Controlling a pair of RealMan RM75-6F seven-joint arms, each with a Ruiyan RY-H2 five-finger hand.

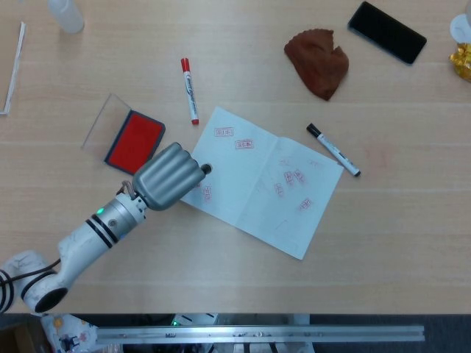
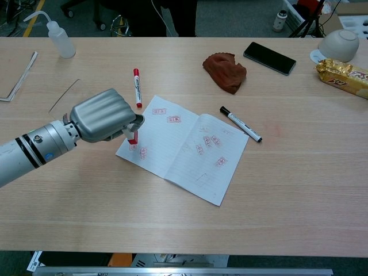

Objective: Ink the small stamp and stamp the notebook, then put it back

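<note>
I hold the small white-handled stamp (image 2: pixel 133 137) pinched in my left robot hand (image 2: pixel 103 121), lifted clear of the open white notebook (image 1: pixel 261 180) at frame centre, so the fresh imprint (image 1: pixel 207 193) shows; the red ink pad (image 1: pixel 134 142) lies just upper left for return.

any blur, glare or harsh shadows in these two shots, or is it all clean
Head view: even, soft light, no glare, and the notebook stamp marks are sharp. Chest view: the robot hand is crisp, casting only a faint shadow on the table; the small stamp reads clearly.
</note>
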